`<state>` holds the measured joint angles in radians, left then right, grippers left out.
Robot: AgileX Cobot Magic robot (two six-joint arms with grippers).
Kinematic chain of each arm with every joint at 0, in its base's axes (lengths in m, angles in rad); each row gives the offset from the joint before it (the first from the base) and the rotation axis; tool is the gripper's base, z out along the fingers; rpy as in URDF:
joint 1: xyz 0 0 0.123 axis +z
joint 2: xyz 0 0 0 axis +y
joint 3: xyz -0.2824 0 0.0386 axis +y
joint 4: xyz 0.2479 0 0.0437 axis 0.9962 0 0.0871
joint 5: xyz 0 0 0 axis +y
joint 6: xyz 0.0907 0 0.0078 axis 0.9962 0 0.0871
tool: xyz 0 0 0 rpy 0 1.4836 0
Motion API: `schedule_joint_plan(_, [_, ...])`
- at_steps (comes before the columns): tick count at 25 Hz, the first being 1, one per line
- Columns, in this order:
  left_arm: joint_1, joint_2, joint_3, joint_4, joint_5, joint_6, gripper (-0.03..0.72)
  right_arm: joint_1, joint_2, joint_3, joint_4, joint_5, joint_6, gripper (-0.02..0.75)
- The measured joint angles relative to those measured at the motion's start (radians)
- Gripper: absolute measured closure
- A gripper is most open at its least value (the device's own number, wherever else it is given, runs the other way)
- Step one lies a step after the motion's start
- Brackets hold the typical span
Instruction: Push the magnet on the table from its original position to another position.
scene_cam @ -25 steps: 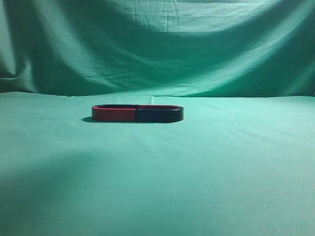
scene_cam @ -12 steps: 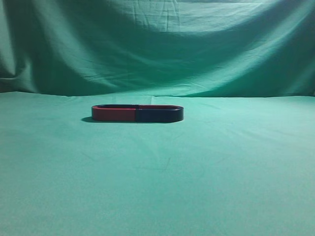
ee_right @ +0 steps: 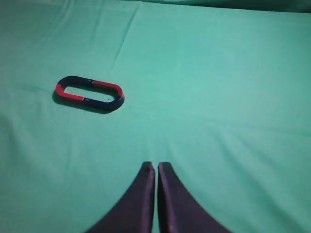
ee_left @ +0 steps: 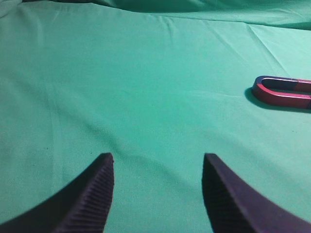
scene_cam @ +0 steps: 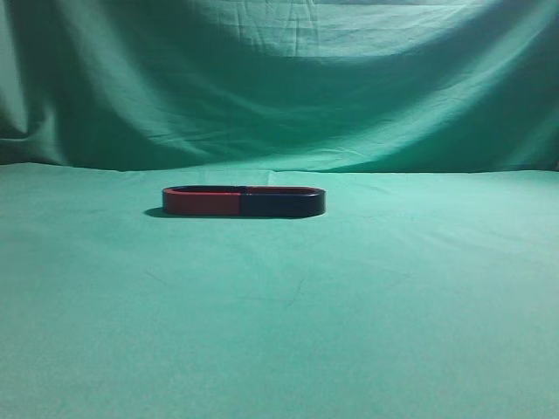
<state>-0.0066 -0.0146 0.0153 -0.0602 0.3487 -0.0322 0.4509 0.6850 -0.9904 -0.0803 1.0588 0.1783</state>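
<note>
End effector status is given first: neither end effector is seen in the exterior view, so each is described from its own wrist view.

Bench (scene_cam: pixel 367 332): the largest element, draped in green cloth with shallow creases, with a hanging backdrop (scene_cam: pixel 288 78) of the same green behind it. Nothing besides the magnet is seen lying on the cloth.

Magnet (scene_cam: pixel 244 202): a closed oval loop, part red and part dark blue, laid flat on the bench. In the exterior view it is placed a little toward nine o'clock of the picture's centre. In the right wrist view the magnet (ee_right: pixel 89 93) is found toward ten o'clock of the fingertips, well apart from them. In the left wrist view only its curved end (ee_left: pixel 284 92), part red and part dark blue, is shown, cut by the frame edge, toward two o'clock and likewise well apart.

Left end effector (ee_left: pixel 157 167): its fingers are spread widely, nothing is held between them, and bare cloth is seen through the gap.

Right end effector (ee_right: pixel 156 167): its fingers are pressed together with only a hairline slit between, and nothing is gripped.

Progress: no contact with the magnet is shown by either arm, and the push is judged already done, the right arm now drawing away. Only the right arm's withdrawal is judged to remain. The closed right end effector appears better suited as a blunt pusher, though which arm was used cannot be told.
</note>
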Motion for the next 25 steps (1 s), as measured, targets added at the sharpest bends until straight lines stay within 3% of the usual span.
schedule_joint_plan(8, [0.000, 0.000, 0.000, 0.000, 0.000, 0.000, 0.316, 0.000, -0.273, 0.160, -0.008, -0.010, -0.002, 0.738])
schedule_joint_plan(15, [0.000, 0.000, 0.000, 0.000, 0.000, 0.000, 0.316, -0.008, -0.454, 0.348, -0.064, -0.179, -0.002, 0.738])
schedule_joint_plan(18, [0.000, 0.000, 0.000, 0.000, 0.000, 0.000, 0.316, -0.085, -0.515, 0.456, -0.089, -0.329, -0.002, 0.738])
schedule_joint_plan(25, [0.000, 0.000, 0.000, 0.000, 0.000, 0.000, 0.316, -0.365, -0.610, 0.727, -0.095, -0.585, -0.003, 0.738])
